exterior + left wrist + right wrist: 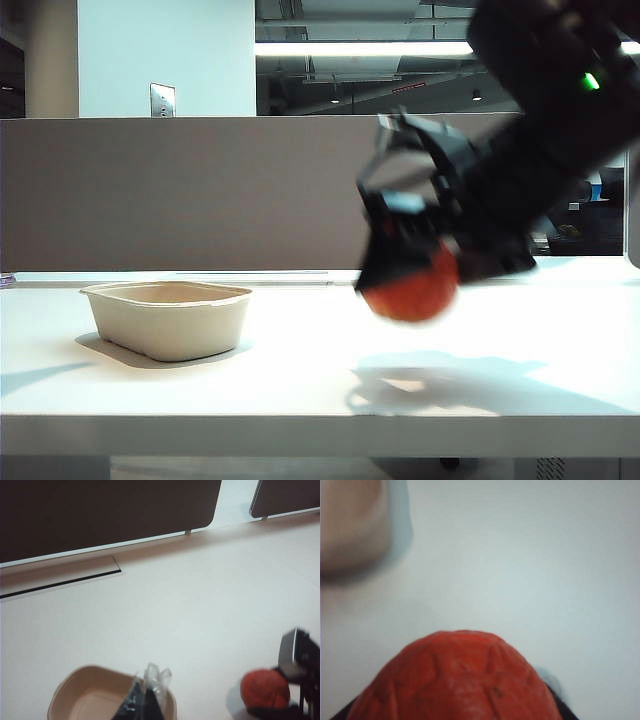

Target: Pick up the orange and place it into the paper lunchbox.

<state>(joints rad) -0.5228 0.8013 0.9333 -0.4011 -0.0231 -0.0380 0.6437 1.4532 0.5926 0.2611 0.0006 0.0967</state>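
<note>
The orange [410,292], red-orange and wrinkled, sits between the fingers of my right gripper [405,272] over the white table, right of centre and blurred. In the right wrist view the orange [455,680] fills the jaws of the right gripper [454,715], with dark finger edges pressed to both of its sides. The beige paper lunchbox [170,325] stands empty on the left. My left gripper [152,680] is high up and away from the lunchbox [57,705], fingertips together and holding nothing. From there the orange [264,689] shows off to one side.
A grey partition wall [180,190] runs along the back of the table. The table's front edge [300,415] is close to the camera. A dark slot [60,582] lies in the tabletop near the partition.
</note>
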